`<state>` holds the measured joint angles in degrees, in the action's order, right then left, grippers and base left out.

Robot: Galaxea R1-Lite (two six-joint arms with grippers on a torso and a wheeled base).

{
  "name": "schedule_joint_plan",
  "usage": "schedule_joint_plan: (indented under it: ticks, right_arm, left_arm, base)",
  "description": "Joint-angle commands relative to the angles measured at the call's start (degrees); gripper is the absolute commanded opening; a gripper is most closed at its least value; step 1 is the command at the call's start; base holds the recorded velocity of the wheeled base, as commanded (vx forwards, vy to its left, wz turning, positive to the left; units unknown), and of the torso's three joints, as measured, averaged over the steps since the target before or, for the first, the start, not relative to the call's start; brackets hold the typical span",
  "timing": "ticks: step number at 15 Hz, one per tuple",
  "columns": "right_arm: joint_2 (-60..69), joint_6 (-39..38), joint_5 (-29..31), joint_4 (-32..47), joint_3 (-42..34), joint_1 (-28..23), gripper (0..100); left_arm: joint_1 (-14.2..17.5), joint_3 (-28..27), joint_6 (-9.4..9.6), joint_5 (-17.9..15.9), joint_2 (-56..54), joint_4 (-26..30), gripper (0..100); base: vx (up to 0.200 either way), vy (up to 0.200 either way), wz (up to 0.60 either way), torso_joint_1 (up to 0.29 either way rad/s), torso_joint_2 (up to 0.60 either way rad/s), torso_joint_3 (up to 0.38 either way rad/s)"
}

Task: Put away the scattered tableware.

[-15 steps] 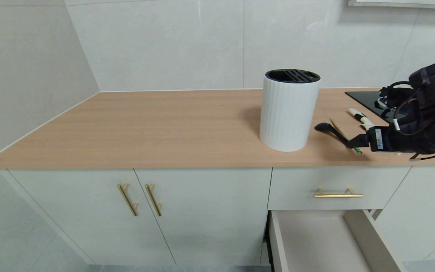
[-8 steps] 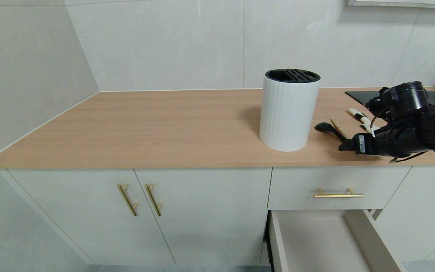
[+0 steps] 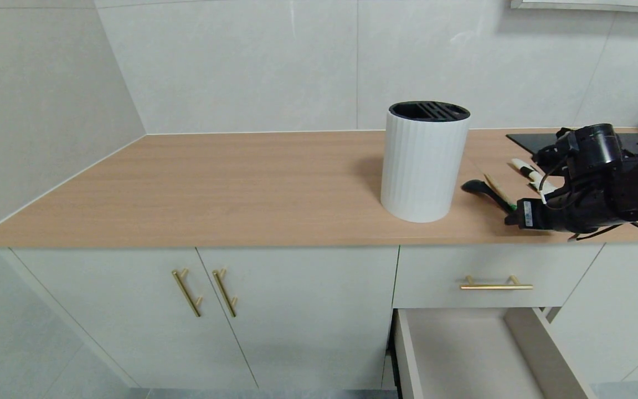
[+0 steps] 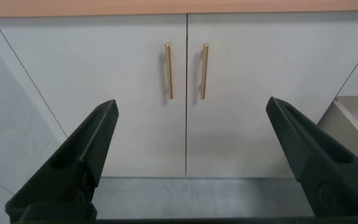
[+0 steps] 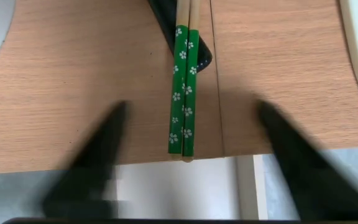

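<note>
The wooden bench (image 3: 230,188) runs along a tiled wall. Below it are two pale cabinet doors (image 3: 130,316) with gold handles, and to their right a drawer (image 3: 457,349) stands pulled open under a shut one.

A white ribbed holder (image 3: 423,166) with a black slotted top stands upright on the bench. A black cooktop (image 3: 538,145) lies flat near the wall, to the right of the holder.

The right claw (image 5: 191,106) sits low at the bench's front edge, right of the holder. Its fingers are spread apart and grip nothing; they stand on either side of the chopsticks' green ends.

The left claw (image 4: 191,107) is spread wide and empty, facing the cabinet doors.

A black spoon (image 3: 477,188) lies on the bench just right of the holder. The chopsticks (image 5: 184,93) lie side by side across its handle, with their flowered green ends near the bench's front edge. A white-handled utensil (image 3: 525,169) lies between them and the cooktop.
</note>
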<state>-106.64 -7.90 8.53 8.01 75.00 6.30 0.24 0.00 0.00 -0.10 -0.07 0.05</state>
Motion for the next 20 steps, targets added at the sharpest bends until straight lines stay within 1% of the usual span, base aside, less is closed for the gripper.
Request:
schedule_joint_plan:
  ticks: [1,7,9,12,13,15,16,17,20]
  right_arm:
    - [0.38,-0.01,-0.01,-0.01,-0.03,0.03,0]
    - [2.23,-0.10,0.08,0.08,-0.11,-0.06,0]
    - [5.39,-0.71,0.17,0.08,-0.82,-0.15,0]
    - [14.62,-2.38,-0.45,0.16,-4.86,-0.06,0]
    - [20.60,-3.97,-0.62,0.78,-8.02,0.55,0]
    - [27.19,-4.41,-0.80,2.54,-12.33,2.49,0]
    - [34.31,-4.14,-2.29,5.09,-16.46,3.54,0]
    - [39.41,-4.14,-4.23,5.70,-18.48,5.12,0]
    - [49.07,-3.88,-4.49,7.28,-24.99,9.17,0]
  left_arm:
    - [0.02,0.00,0.00,0.01,0.07,-0.05,100]
    - [0.02,0.00,-0.09,0.01,0.07,-0.05,100]
    - [0.02,0.00,0.00,0.01,0.07,-0.05,100]
    - [0.02,0.00,0.00,0.01,0.07,0.04,100]
    - [0.02,0.00,-0.09,0.01,0.07,0.04,100]
    - [0.02,0.00,0.00,0.01,0.07,-0.05,100]
    - [0.02,0.00,0.00,0.01,0.07,0.04,100]
    - [0.02,0.00,-0.09,0.01,0.07,0.04,100]
    - [0.02,0.00,0.00,0.01,0.07,0.04,100]
  base:
    - [0.000,0.000,0.00,0.000,0.00,0.000]
    - [0.000,0.000,0.00,0.000,0.00,0.000]
    - [0.000,0.000,0.00,0.000,0.00,0.000]
    - [0.000,0.000,0.00,0.000,0.00,0.000]
    - [0.000,0.000,0.00,0.000,0.00,0.000]
    - [0.000,0.000,0.00,0.000,0.00,0.000]
    - [0.000,0.000,0.00,0.000,0.00,0.000]
    - [0.000,0.000,0.00,0.000,0.00,0.000]
    - [0.000,0.000,0.00,0.000,0.00,0.000]
